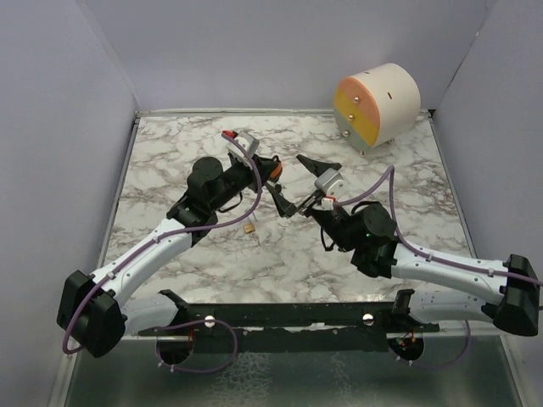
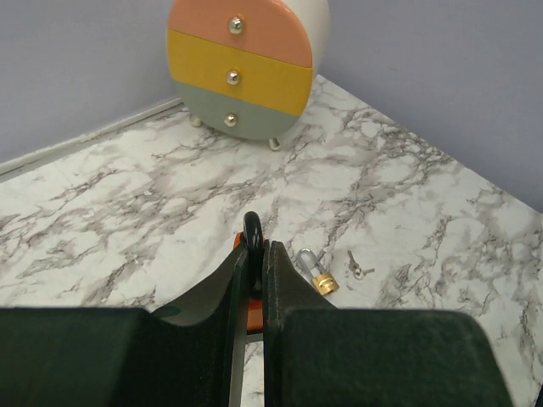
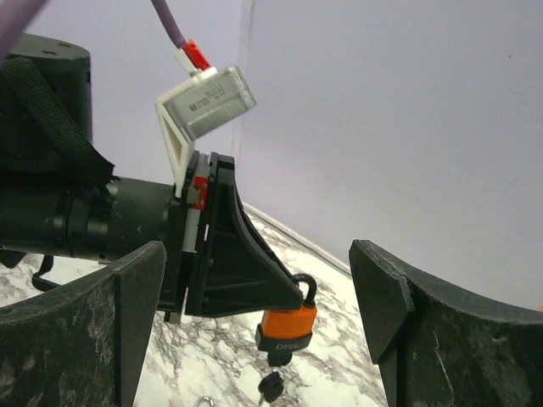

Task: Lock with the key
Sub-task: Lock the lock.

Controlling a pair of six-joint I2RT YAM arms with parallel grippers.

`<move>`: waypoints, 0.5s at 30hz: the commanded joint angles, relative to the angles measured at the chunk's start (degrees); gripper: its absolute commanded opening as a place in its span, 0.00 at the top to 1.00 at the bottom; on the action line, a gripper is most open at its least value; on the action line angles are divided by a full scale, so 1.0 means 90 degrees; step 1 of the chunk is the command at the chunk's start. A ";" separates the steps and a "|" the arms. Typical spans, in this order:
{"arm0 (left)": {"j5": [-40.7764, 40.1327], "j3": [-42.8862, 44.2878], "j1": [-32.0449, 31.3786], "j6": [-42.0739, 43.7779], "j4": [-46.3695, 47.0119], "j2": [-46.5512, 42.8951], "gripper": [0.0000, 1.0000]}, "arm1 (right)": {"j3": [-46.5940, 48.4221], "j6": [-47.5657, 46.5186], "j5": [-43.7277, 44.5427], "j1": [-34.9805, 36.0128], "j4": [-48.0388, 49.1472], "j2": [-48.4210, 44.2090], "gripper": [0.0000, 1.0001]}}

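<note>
The left gripper [image 3: 293, 297] is holding its jaws pressed together on the black shackle of the orange padlock [image 3: 287, 325], and the lock is hanging in the air above the marble surface [image 1: 187, 144]. It is well apart from the round chest of drawers [image 1: 377, 106], out toward the middle of the surface. A black-headed key [image 3: 271, 387] is sticking down out of the lock's underside (its blade is hidden, so only the head is showing).

The right gripper [image 3: 256, 254] is facing the padlock from the chest's side with its jaws spread wide. Its two fingers [image 3: 127, 314] are standing on either side of the lock and key and touching neither.

Down on the surface, a small brass padlock [image 2: 321, 275] is lying on its side with its shackle pointing toward the chest. A pair of small keys [image 2: 356, 265] is lying just beside it, apart from it. Both are sitting nearer to the chest than the orange lock.

The chest is standing in the far right corner, showing three drawers: pink, yellow and grey-green.
</note>
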 commanded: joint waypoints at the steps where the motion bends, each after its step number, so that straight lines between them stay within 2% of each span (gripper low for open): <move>1: -0.0322 0.0362 0.0115 0.0281 0.0242 -0.0412 1.00 | -0.0074 0.0336 0.0564 -0.0172 -0.0269 0.0143 0.12; 3: -0.0331 0.0425 0.0145 0.0343 0.0115 -0.0493 1.00 | -0.0198 0.1111 0.0021 -0.0800 -0.0684 -0.0081 0.21; 5: -0.0334 0.0464 0.0175 0.0403 0.0004 -0.0542 1.00 | -0.0479 0.2193 -0.1206 -0.1918 -0.0918 -0.0397 0.31; 8: -0.0285 0.0499 0.0205 0.0457 -0.0099 -0.0553 1.00 | -0.0813 0.3194 -0.2586 -0.3404 -0.0823 -0.0523 0.31; 13: 0.0337 0.0496 0.0458 0.0232 0.0056 -0.0485 1.00 | -0.0982 0.3372 -0.3728 -0.4059 -0.0557 -0.0215 0.24; 15: 0.0858 0.0479 0.0627 0.0068 0.0272 -0.0436 1.00 | -0.1112 0.3834 -0.4993 -0.4549 -0.0041 0.0083 0.31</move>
